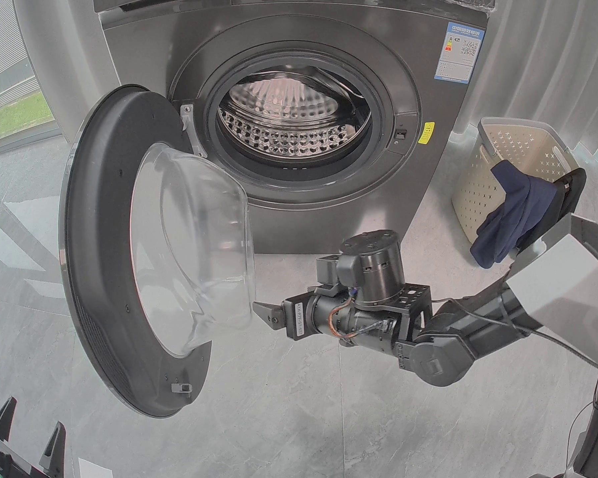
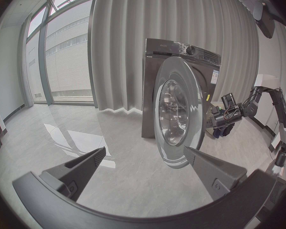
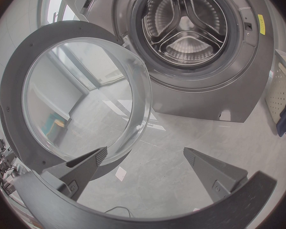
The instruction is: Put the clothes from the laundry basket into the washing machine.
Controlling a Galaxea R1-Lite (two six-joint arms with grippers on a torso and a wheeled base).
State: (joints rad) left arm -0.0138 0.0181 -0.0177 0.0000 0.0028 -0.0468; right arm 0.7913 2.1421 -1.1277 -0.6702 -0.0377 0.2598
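Observation:
The grey washing machine (image 1: 352,54) stands with its round door (image 1: 106,247) swung wide to the left, and its steel drum (image 1: 289,117) holds nothing. A beige laundry basket (image 1: 511,142) sits on the floor to the machine's right, with a dark blue garment (image 1: 515,217) draped over its rim. My right gripper (image 1: 267,313) hovers low in front of the machine, close to the door's glass bowl (image 1: 193,247). In the right wrist view that gripper (image 3: 143,155) is open and holds nothing. My left gripper (image 2: 143,153) is open and empty, low at the near left (image 1: 30,429).
Pale curtains (image 1: 551,48) hang behind the machine and basket. Glossy grey floor tiles (image 1: 279,406) spread in front of the machine. The open door (image 3: 76,96) juts far into the space left of the right gripper. A window (image 1: 6,81) is at the far left.

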